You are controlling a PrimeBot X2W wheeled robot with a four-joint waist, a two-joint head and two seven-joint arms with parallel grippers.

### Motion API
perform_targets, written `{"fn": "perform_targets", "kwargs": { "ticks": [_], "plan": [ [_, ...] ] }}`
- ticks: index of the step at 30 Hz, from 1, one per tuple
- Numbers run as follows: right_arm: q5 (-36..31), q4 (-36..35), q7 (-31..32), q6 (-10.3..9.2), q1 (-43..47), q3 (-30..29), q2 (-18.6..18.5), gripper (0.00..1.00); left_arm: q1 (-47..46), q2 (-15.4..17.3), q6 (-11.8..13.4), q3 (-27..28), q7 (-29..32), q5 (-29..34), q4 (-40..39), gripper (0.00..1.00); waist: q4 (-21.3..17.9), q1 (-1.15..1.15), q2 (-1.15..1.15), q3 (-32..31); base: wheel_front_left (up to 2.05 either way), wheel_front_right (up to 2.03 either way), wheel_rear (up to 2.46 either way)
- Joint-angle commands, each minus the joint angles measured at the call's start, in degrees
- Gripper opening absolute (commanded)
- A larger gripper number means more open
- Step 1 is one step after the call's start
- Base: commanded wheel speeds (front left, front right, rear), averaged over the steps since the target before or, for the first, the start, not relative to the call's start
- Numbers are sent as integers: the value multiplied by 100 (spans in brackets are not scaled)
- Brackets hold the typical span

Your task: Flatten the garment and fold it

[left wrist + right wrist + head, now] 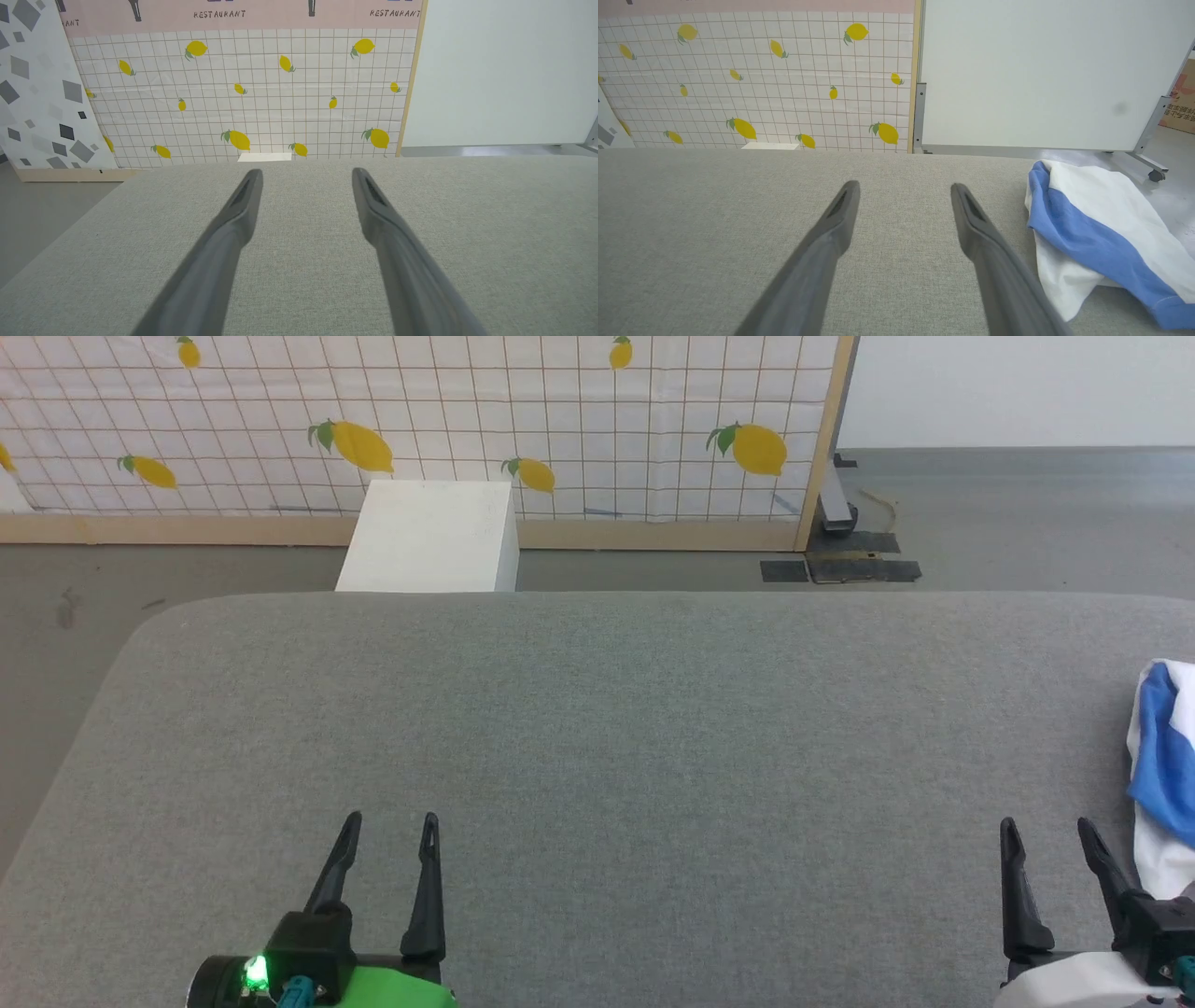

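Note:
The garment (1162, 775), white with a royal-blue band, lies crumpled at the far right edge of the grey table (597, 728); the picture's edge cuts most of it off. In the right wrist view the garment (1092, 233) is bunched just right of the fingers. My right gripper (1044, 827) stands open at the lower right, a short way left of the cloth and apart from it, nothing between its fingers. My left gripper (390, 821) stands open at the lower left over bare table, far from the garment. Both the left gripper (306, 173) and the right gripper (903, 186) show wide gaps.
A white box (429, 537) stands on the floor beyond the table's far edge. Behind it is a lemon-patterned screen (420, 420) with a wooden frame. A white board on wheels (1045, 74) stands beyond the table on the right.

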Motion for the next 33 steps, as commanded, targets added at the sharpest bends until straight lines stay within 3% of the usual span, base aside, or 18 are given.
{"fn": "perform_targets", "kwargs": {
  "ticks": [1, 5, 6, 33],
  "plan": [
    [10, 22, -63, -9, -65, -3, 2, 100, 84, -52, -23, 47, -21, -73, 10, 100, -3, 1, 0, 1, 0, 0, 0],
    [13, 19, -76, -9, -71, -20, 3, 100, 74, -97, 25, 156, -21, -106, -26, 100, 0, 1, 0, -2, 0, 0, 0],
    [-1, 13, -39, 0, 0, -13, 0, 0, 3, -82, 6, 138, 2, -73, -13, 0, -1, 1, 0, -2, 0, 0, 0],
    [-3, -138, 230, -2, -112, 214, 0, 0, -128, -106, -43, 269, 287, 50, -3, 0, -41, 1, 0, 30, 0, 0, 0]
  ]
}}
